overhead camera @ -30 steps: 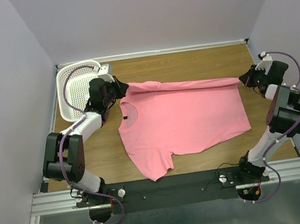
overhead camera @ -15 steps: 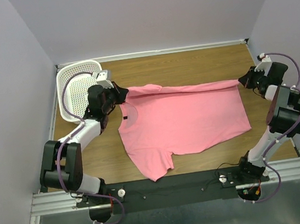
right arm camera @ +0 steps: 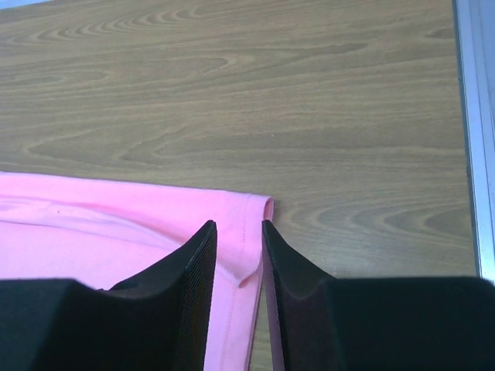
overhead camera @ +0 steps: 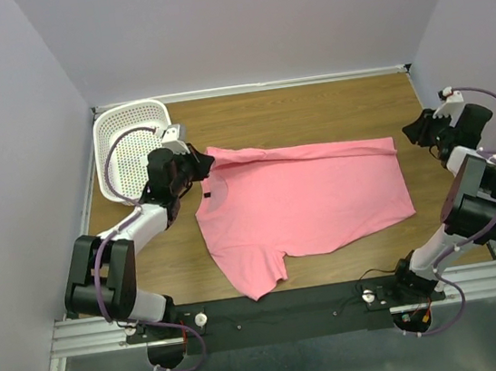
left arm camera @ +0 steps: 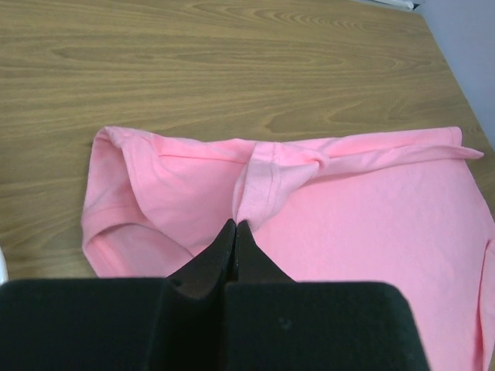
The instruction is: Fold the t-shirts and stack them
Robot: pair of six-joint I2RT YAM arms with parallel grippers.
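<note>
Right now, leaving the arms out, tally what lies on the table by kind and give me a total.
pink t-shirt: 1
white perforated basket: 1
Total: 2
</note>
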